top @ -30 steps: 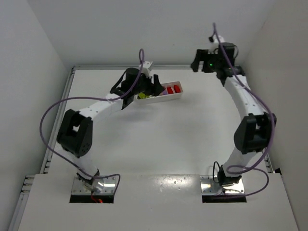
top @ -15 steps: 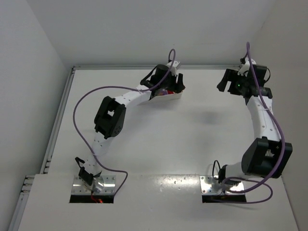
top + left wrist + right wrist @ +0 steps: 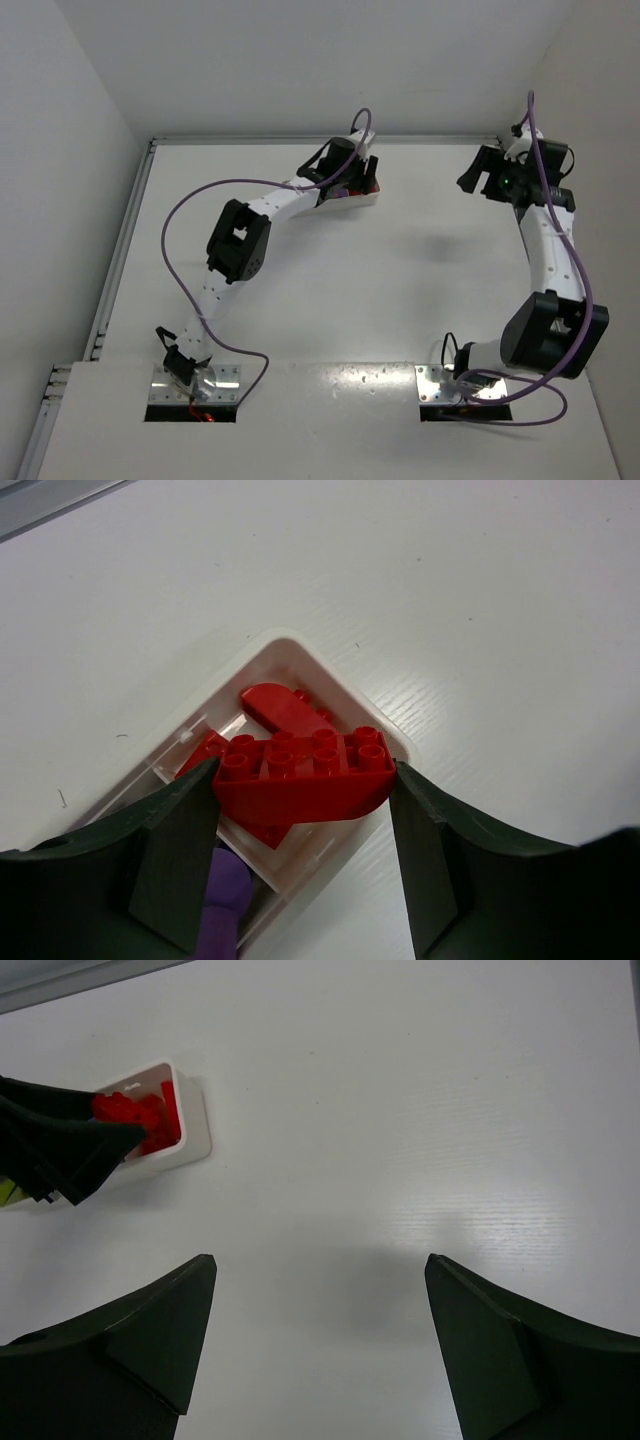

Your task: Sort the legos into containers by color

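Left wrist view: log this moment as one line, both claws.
left claw: shut on red brick | position: over end compartment holding other red bricks | right claw: open, empty, over table

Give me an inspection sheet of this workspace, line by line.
Surface: white table.
Job's things: white tray at the far side; loose red bricks in its end compartment, purple brick in the next one.
Clutter: nothing seen.
Tools: left tool shut on a curved red brick over the end compartment; right tool open, holding nothing, over bare table.
Cables: purple cables loop along both arms.
Surroundings: plain white walls.
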`<state>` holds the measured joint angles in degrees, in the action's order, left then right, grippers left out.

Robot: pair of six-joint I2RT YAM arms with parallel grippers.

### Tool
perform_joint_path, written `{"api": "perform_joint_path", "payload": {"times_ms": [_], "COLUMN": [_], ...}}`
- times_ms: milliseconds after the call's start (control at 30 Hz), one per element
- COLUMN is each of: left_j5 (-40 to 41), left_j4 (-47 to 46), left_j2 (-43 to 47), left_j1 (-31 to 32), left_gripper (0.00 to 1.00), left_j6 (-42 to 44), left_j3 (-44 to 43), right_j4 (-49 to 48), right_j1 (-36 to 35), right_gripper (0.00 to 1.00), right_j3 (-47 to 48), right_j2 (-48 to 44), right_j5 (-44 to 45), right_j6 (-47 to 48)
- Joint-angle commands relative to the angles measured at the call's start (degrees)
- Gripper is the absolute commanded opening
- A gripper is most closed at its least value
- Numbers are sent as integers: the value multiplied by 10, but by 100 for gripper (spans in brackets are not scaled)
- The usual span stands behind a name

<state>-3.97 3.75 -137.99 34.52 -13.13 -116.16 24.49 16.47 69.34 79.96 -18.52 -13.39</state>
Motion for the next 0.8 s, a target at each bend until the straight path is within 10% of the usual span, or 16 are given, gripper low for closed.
{"api": "perform_joint_path", "payload": {"times_ms": [0, 333, 767], "left_j5": [20, -16, -39], "left_j4": [-7, -21, 83], "left_j2": [-5, 12, 167], "left_j1": [-6, -12, -31], "left_gripper": [25, 96, 100], "left_j6": [12, 28, 2], "left_j3": [-23, -23, -6], "right_j4": [-15, -20, -21], "right_j1": [1, -24, -97], "right_gripper": [86, 87, 89], "right_j3": [14, 26, 39], "right_j2": [9, 34, 55], "right_j5": [-13, -29, -29], "right_j6": [-9, 1, 71]}}
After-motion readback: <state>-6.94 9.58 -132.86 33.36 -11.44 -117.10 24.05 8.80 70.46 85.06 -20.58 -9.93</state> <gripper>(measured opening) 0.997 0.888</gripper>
